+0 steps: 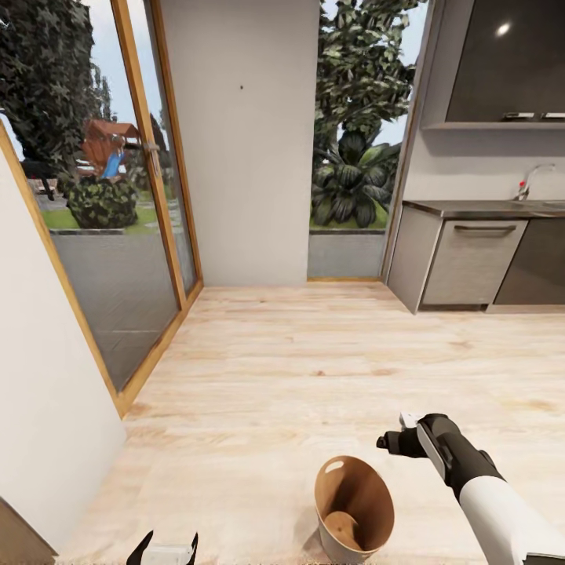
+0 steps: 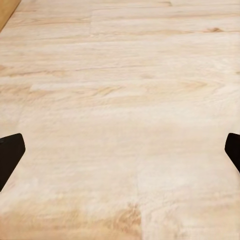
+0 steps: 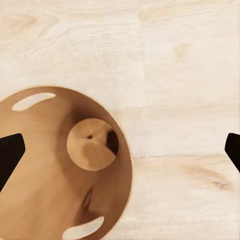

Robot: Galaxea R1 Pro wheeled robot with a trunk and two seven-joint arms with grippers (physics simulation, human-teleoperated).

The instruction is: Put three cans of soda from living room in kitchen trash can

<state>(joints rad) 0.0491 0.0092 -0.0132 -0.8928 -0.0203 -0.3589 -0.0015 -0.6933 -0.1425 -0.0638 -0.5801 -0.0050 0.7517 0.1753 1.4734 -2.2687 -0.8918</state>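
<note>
The tash can [image 1: 362, 493], a small round bin with a glossy copper-brown inside, stands on the pale wood floor at the bottom centre of the head view. My right gripper [image 1: 389, 442] hangs open just above and to the right of its rim. In the right wrist view that gripper [image 3: 120, 152] looks straight down into the tash can [image 3: 45, 195], with the black fingertips [image 3: 10, 155] spread wide and nothing between them. The bin's floor shows a small dark smudge. My left gripper [image 1: 169, 543] is open low over bare floor. The soda cans are out of view.
This is the kitchen: grey cabinet fronts [image 1: 471, 263], a dark countertop [image 1: 486, 208] with a tap [image 1: 527, 180] and a dark wall cupboard [image 1: 510, 55] at the right. A wood-framed glass door [image 1: 149, 196] and a white wall [image 1: 39, 392] close off the left. Wood floor [image 1: 314, 369] stretches ahead.
</note>
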